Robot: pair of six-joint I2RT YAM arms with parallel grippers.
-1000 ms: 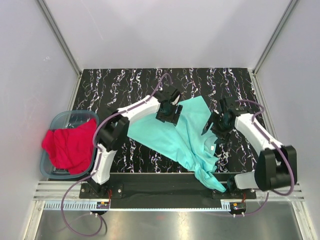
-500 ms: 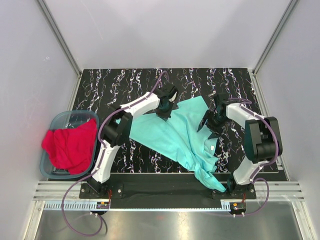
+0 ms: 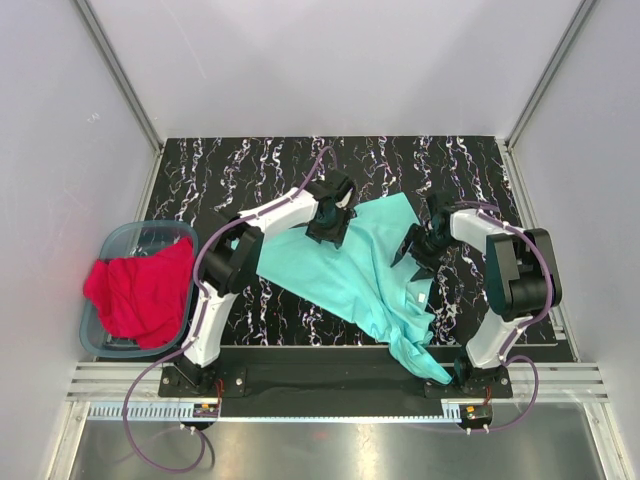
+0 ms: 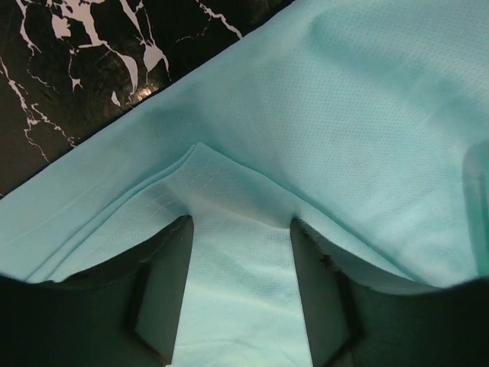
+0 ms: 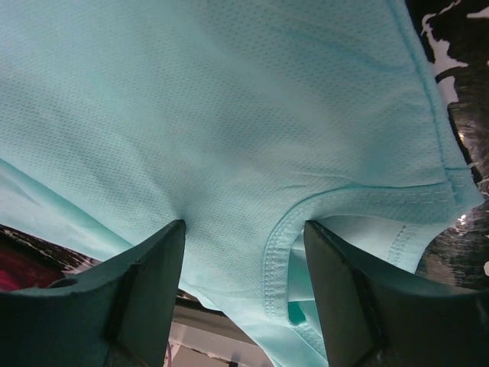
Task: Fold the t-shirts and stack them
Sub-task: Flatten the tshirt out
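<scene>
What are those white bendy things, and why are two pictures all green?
Those are two robot arms, the left arm and the right arm. One camera looks down from above. Two more ride on the wrists, so close to the mint-green t-shirt that it fills them. That shirt lies crumpled on the black table. A red t-shirt spills from a plastic tub. The dark prongs are pinchers: the left end effector and right end effector both stand open against the cloth, gripping nothing.
</scene>
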